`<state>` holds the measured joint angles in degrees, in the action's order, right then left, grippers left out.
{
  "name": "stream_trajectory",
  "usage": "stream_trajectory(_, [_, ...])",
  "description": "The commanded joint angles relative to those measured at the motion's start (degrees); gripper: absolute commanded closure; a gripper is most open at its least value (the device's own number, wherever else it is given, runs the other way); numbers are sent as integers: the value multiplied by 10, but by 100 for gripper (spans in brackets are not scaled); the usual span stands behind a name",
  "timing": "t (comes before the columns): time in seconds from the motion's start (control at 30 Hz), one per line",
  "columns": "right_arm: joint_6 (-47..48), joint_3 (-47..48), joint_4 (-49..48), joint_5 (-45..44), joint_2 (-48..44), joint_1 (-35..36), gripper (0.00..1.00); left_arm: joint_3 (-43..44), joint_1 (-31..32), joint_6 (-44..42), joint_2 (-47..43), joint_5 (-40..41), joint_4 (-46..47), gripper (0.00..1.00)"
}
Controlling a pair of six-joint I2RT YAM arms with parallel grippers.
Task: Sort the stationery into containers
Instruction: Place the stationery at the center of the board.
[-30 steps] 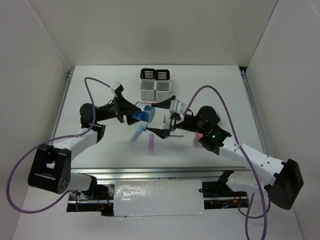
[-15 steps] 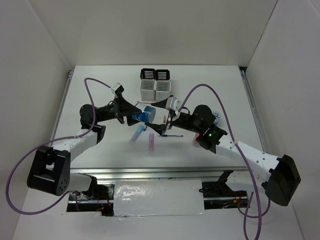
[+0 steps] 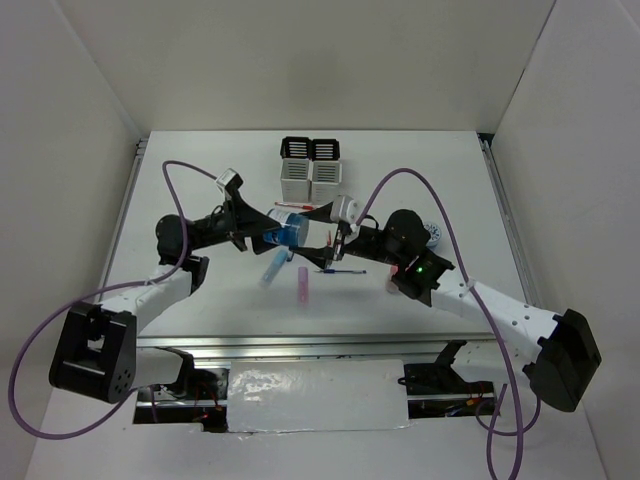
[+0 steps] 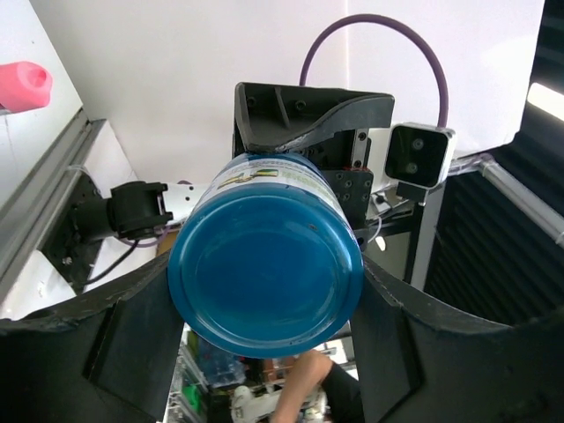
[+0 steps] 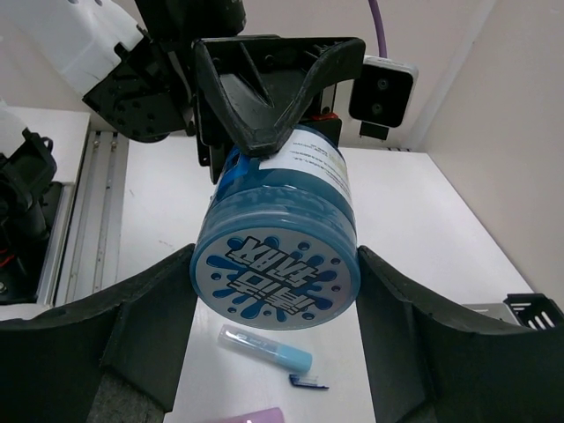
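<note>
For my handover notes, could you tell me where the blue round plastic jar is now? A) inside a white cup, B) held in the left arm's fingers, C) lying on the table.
B: the left arm's fingers press against both sides of the blue round plastic jar, holding it up.

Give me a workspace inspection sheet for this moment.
Surface: white table, no spills seen.
Job's things: cup block upright at back; blue jar held in the air; second jar beside right arm; blue stick, purple stick, blue pen loose mid-table; pink tube on the table.
Clutter: nothing seen.
Grippers: left gripper shut on blue jar; right gripper straddles its lid, contact unclear.
Cables: purple cables loop off each arm, none snagged.
Surroundings: white walls; rail along near edge.
</note>
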<state>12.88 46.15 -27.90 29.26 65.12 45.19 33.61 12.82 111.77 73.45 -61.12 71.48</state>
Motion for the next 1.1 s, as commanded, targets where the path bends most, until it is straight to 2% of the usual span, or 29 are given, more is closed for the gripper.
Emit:
stream_trajectory(0.0, [-14, 32, -7, -15, -4, -16, 75, 3, -1, -63, -41, -26, 58, 28])
stream_trajectory(0.03, [-16, 35, 1, -16, -6, -23, 83, 5, -6, -97, -45, -29, 31, 26])
stream_trajectory(0.07, [-21, 41, 13, -14, -7, -26, 86, 5, -10, -115, -50, -31, -22, 24])
stream_trajectory(0.13, [-23, 51, 47, -9, -12, -36, 94, 6, -25, -158, -66, -29, -63, 17])
stream_trajectory(0.17, [-23, 54, 57, -7, -14, -47, 96, 7, -31, -176, -80, -23, -113, 7])
stream_trajectory(0.27, [-17, 68, 99, 3, -23, -69, 100, 21, -53, -287, -105, -13, -229, 1])
stream_trajectory(0.3, [-16, 71, 118, 10, -26, -75, 100, 38, -64, -354, -121, -8, -325, 1])
stream_trajectory(0.43, [-1, 88, 168, 24, -37, -102, 100, 73, -82, -493, -143, 9, -487, 1])
stream_trajectory(0.47, [13, 94, 204, 21, -38, -112, 100, 100, -90, -582, -145, 25, -533, 1])
stream_trajectory(0.5, [21, 117, 229, 17, -37, -117, 100, 116, -92, -635, -144, 38, -643, 1])
stream_trajectory(0.57, [35, 147, 302, 11, -18, -142, 100, 174, -93, -736, -133, 71, -748, 1])
stream_trajectory(0.6, [49, 188, 332, 6, -7, -150, 100, 191, -93, -821, -126, 107, -828, 1])
stream_trajectory(0.67, [67, 236, 419, 5, 34, -179, 100, 238, -91, -920, -104, 143, -886, 1])
stream_trajectory(0.7, [86, 289, 452, 5, 51, -186, 100, 253, -91, -947, -95, 179, -935, 1])
stream_trajectory(0.83, [122, 406, 601, -7, 150, -214, 100, 301, -91, -1044, -62, 267, -996, 1])
stream_trajectory(0.97, [160, 482, 677, -47, 212, -228, 100, 301, -89, -1071, -67, 359, -999, 1])
stream_trajectory(1.07, [196, 514, 728, -75, 259, -237, 100, 305, -89, -1095, -60, 383, -1005, 1])
